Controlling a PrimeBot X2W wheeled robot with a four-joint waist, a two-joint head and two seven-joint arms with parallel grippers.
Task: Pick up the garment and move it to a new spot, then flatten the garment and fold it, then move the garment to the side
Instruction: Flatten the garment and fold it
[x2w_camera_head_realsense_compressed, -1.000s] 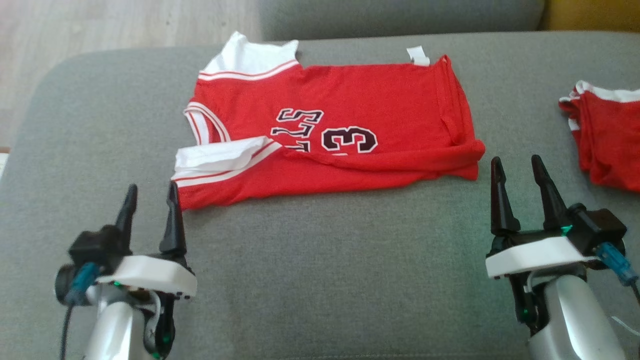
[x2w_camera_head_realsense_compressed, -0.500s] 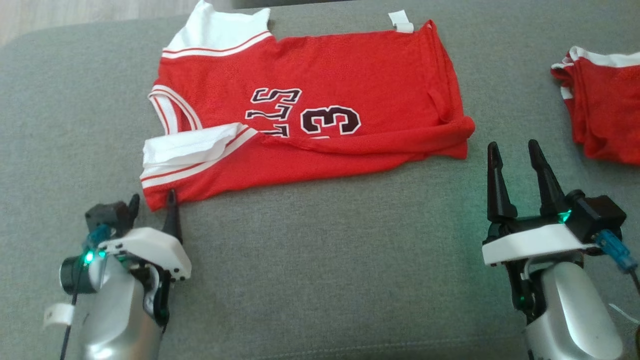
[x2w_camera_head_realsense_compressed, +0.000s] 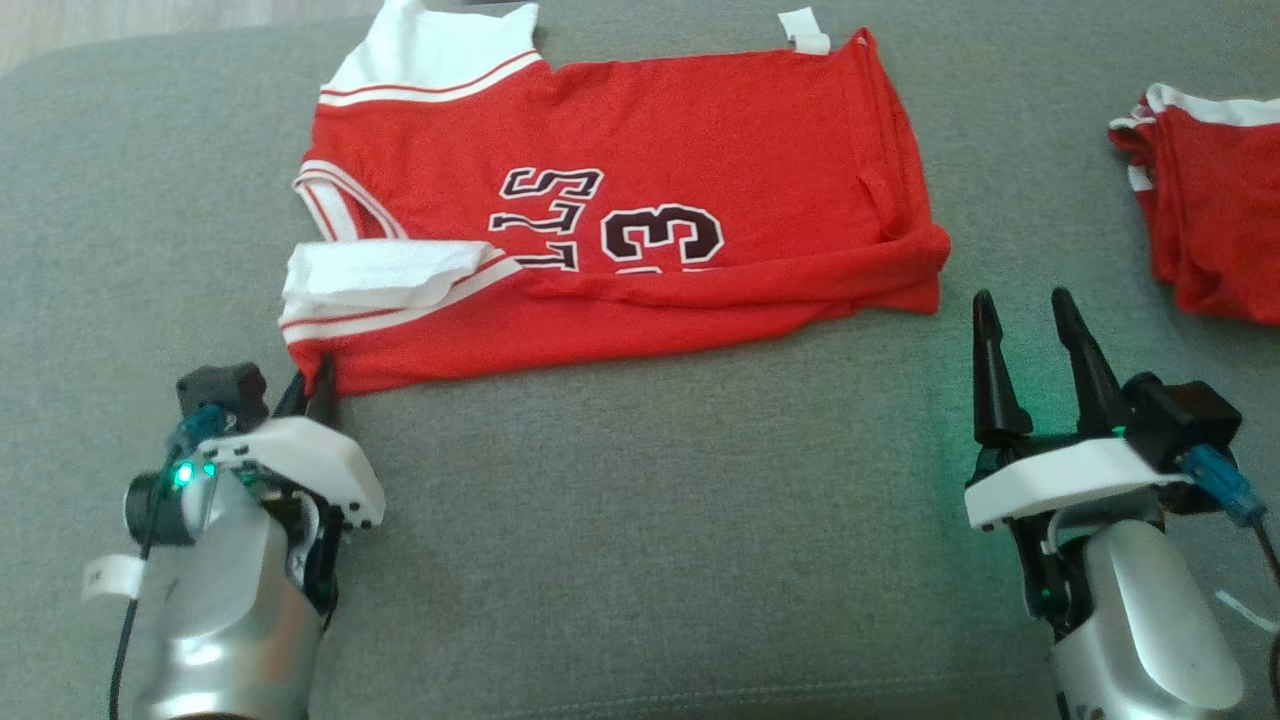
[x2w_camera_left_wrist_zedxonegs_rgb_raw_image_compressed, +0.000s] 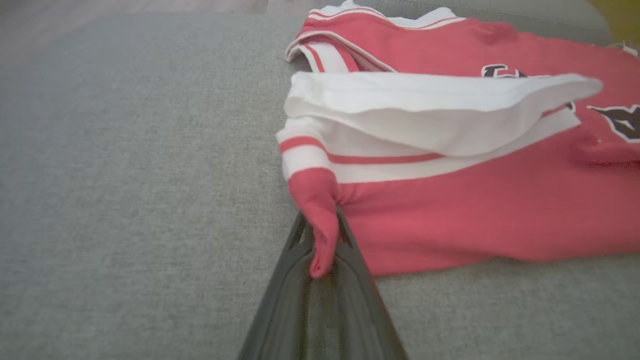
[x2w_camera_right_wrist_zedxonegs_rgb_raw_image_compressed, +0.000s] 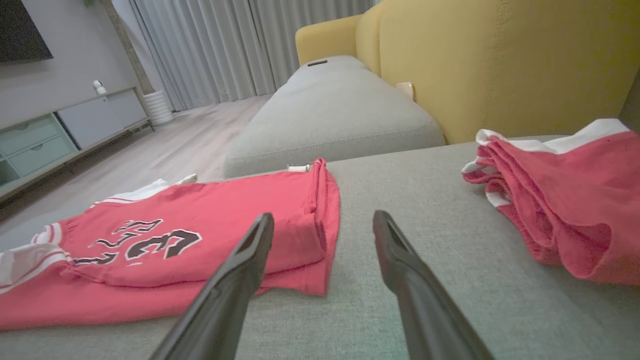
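**A:** Head view first. Where is the garment?

**B:** The red garment (x2w_camera_head_realsense_compressed: 640, 250) lies spread on the grey cushion (x2w_camera_head_realsense_compressed: 640, 520) with its black number and lettering facing up. Its white-trimmed end is toward the robot's left, and a long fold runs along its near edge.

**A:** And the left pincer?

**B:** The left pincer (x2w_camera_head_realsense_compressed: 312, 385) is at the garment's near left corner, its fingers drawn together on the cloth there.

**A:** The right one?

**B:** The right pincer (x2w_camera_head_realsense_compressed: 1022, 305) has its fingers spread apart with nothing between them, just short of the garment's near right corner. A second red garment (x2w_camera_head_realsense_compressed: 1215, 200) lies bunched farther right, well apart from the first.

**A:** Left wrist view?

**B:** The two dark fingers (x2w_camera_left_wrist_zedxonegs_rgb_raw_image_compressed: 350, 250) meet on a red corner of the garment, and a tongue of cloth hangs down between them. Just beyond is white trim with a red stripe, with a white flap (x2w_camera_left_wrist_zedxonegs_rgb_raw_image_compressed: 425, 110) folded over it. The rest of the garment lies on the cushion.

**A:** Right wrist view?

**B:** The fingers are wide apart, with bare cushion showing between them. The garment's right end lies ahead and to the left, its layers stacked at the edge. The second red garment sits crumpled on the right in front of a yellow backrest (x2w_camera_right_wrist_zedxonegs_rgb_raw_image_compressed: 500, 65).
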